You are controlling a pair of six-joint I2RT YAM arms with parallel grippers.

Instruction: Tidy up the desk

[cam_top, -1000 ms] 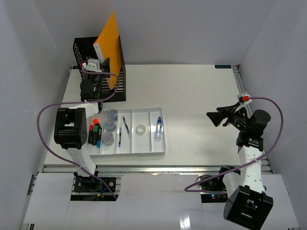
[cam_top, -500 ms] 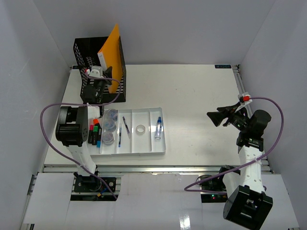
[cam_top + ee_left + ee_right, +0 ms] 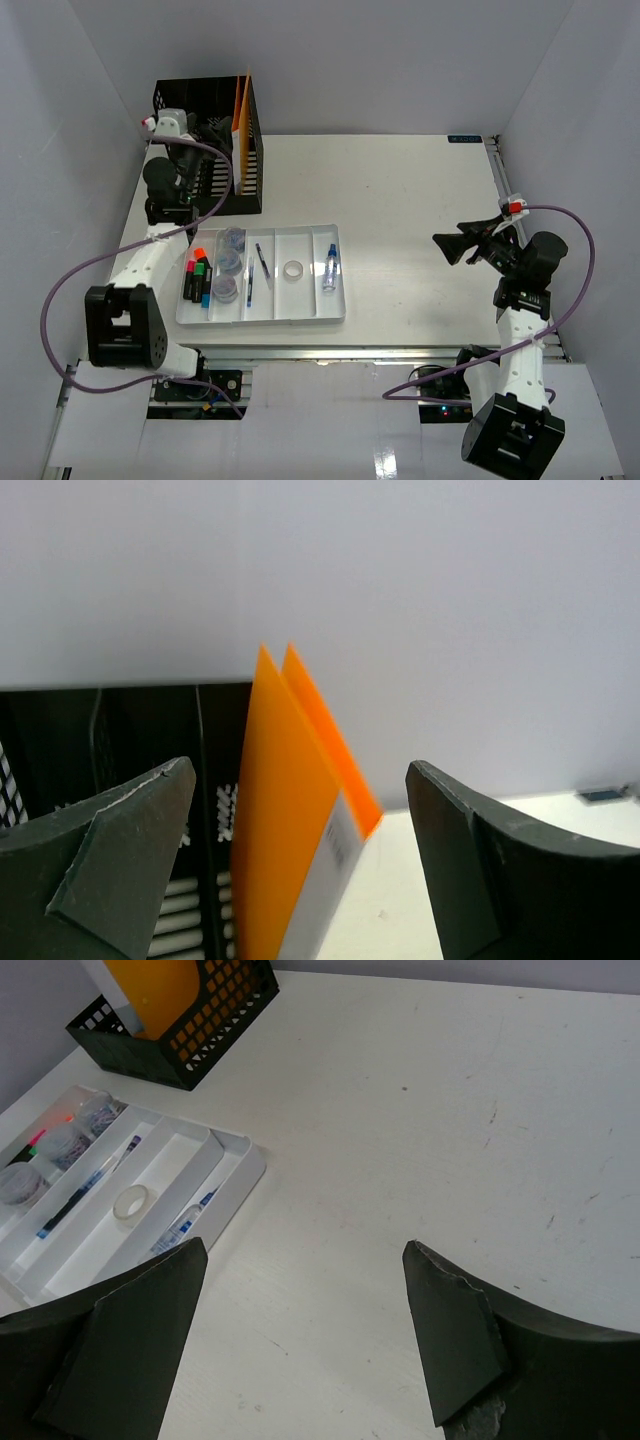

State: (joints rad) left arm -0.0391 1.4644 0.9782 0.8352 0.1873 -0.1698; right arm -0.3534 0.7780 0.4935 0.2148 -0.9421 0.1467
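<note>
Desk (image 3: 400, 200) – white top filling the centre of the overhead view, metal rail along its lower edge. Black mesh basket (image 3: 200, 100) stands at upper left with orange folders (image 3: 290, 810) upright inside. Left gripper (image 3: 300, 768) is up at the basket, fingers spread wide, gripping nothing. Right gripper (image 3: 305, 1250) hovers over bare desk at right – fingers likewise wide, empty. White compartment tray (image 3: 260, 320) with pens and markers lies lower left.
</note>
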